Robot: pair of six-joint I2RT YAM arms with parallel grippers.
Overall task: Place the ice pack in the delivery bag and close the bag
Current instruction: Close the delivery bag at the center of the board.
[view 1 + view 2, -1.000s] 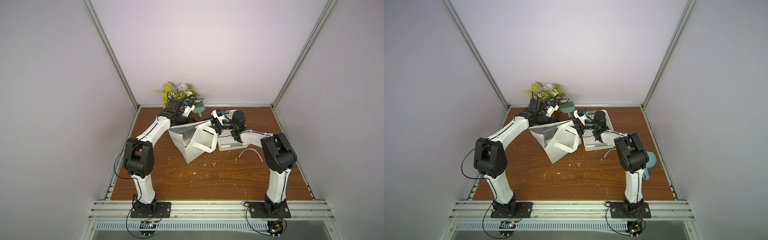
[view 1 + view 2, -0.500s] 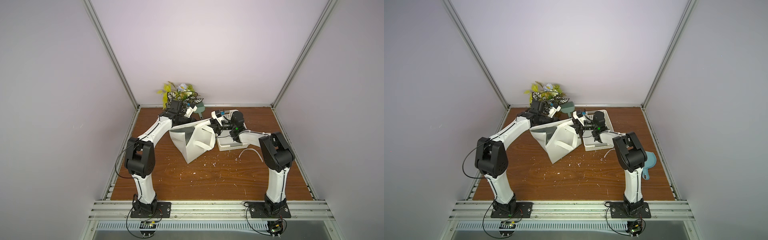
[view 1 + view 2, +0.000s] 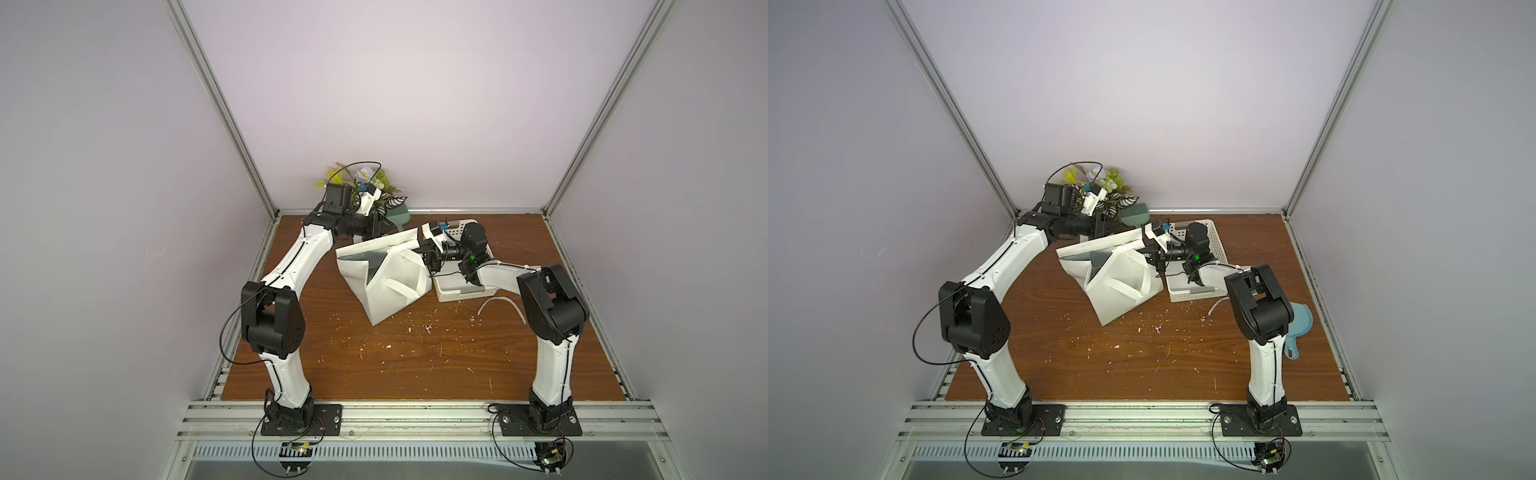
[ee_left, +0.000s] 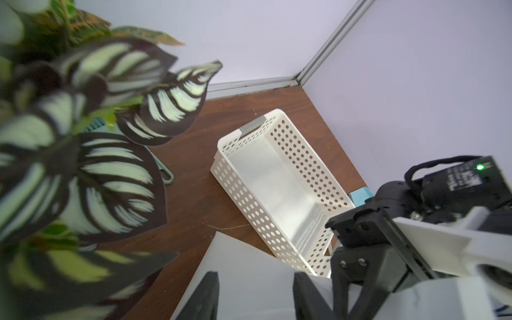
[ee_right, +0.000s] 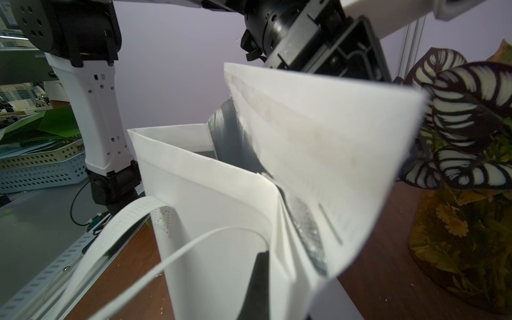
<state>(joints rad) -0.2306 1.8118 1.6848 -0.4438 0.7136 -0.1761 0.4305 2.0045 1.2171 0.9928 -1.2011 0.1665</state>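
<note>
The delivery bag (image 3: 388, 286) (image 3: 1121, 291) stands tilted mid-table with its silver lining showing at the mouth. My right gripper (image 3: 428, 258) (image 5: 273, 259) is shut on the bag's near side wall at its top edge. One dark finger (image 5: 260, 277) presses against the white fabric, and the other is hidden behind the fold. My left gripper (image 3: 384, 226) (image 4: 255, 277) hovers open over the bag's raised back flap (image 4: 249, 263), fingers apart and holding nothing. The ice pack is hidden in every view.
A white perforated basket (image 3: 457, 296) (image 4: 243, 130) sits right of the bag, under my right arm. A potted plant (image 3: 374, 195) and a green brush (image 3: 400, 216) crowd the back corner beside my left wrist. A blue scoop (image 3: 1300, 328) and a white strip (image 3: 498, 302) lie at the right.
My right gripper has shut on the bag's side edge. My left gripper has opened and let go of the back flap.
</note>
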